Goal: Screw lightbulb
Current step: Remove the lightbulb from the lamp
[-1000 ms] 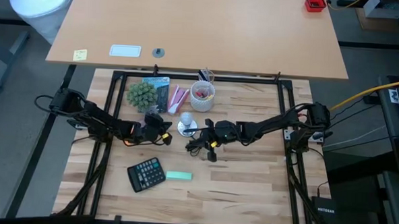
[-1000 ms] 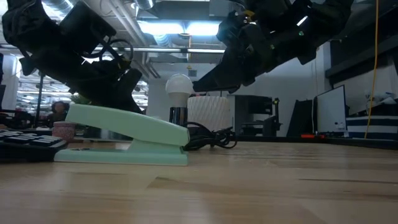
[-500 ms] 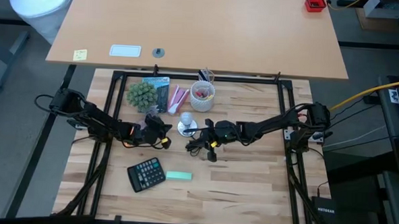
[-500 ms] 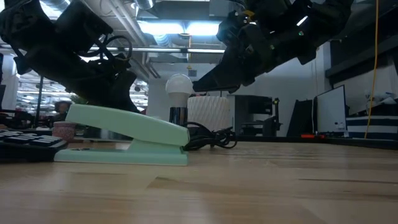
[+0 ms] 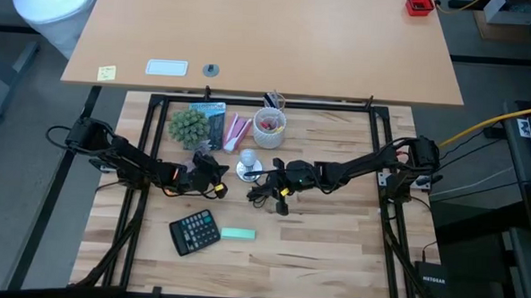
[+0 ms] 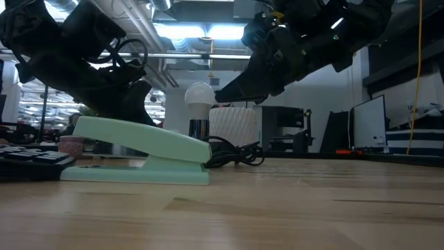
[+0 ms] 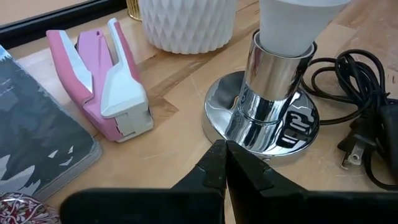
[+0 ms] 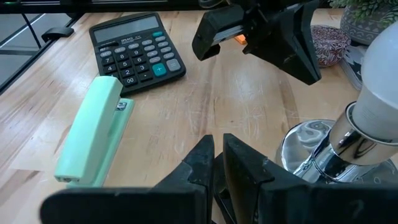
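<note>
The pale lightbulb stands upright in the chrome socket of a round silver base on the table. My left gripper is shut with nothing in it, and its tips are low, at the base's rim on the table's left side. My right gripper is shut and holds nothing. It hangs above the table on the bulb's right side and points left past the bulb's near side. The bulb also shows in the right wrist view. My left gripper's shut fingertips stand right at the silver base's rim, coming in slanting downward from the table's left. I cannot tell whether they touch it.
The base's black cord and plug lie coiled beside it. A white cup, a pink stapler, a small plant and a dark packet stand toward the far edge. A calculator and a green stapler lie nearer.
My left gripper has rolled a little about its own pointing line while staying in place, still shut. The bulb, the base and my right gripper have kept still.
</note>
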Tool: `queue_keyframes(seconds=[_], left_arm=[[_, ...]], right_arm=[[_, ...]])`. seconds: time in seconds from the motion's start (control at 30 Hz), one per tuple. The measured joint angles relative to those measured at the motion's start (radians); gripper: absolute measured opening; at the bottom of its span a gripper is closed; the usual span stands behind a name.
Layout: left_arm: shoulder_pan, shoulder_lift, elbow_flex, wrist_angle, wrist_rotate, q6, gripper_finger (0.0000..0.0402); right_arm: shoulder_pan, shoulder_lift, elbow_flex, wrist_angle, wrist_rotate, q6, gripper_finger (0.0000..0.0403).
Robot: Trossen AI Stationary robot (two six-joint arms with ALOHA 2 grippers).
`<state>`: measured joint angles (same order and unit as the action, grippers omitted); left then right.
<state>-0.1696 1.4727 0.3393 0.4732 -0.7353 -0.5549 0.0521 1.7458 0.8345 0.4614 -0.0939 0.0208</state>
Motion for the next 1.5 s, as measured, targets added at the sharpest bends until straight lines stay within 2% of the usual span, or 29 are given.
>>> queue_keyframes(seconds=[1.1, 1.4, 1.5], left_arm=[[0.000, 0.000, 0.000, 0.000, -0.001, 0.037, 0.0001], [0.000, 0.000, 0.000, 0.006, 0.000, 0.168, 0.0001], [0.000, 0.000, -0.001, 0.061, 0.081, 0.173, 0.0001]], right_arm=[[0.000, 0.000, 0.000, 0.000, 0.000, 0.000, 0.0040], [0.000, 0.000, 0.000, 0.000, 0.000, 0.000, 0.0040], [0.000, 0.000, 0.000, 0.000, 0.000, 0.000, 0.0040]])
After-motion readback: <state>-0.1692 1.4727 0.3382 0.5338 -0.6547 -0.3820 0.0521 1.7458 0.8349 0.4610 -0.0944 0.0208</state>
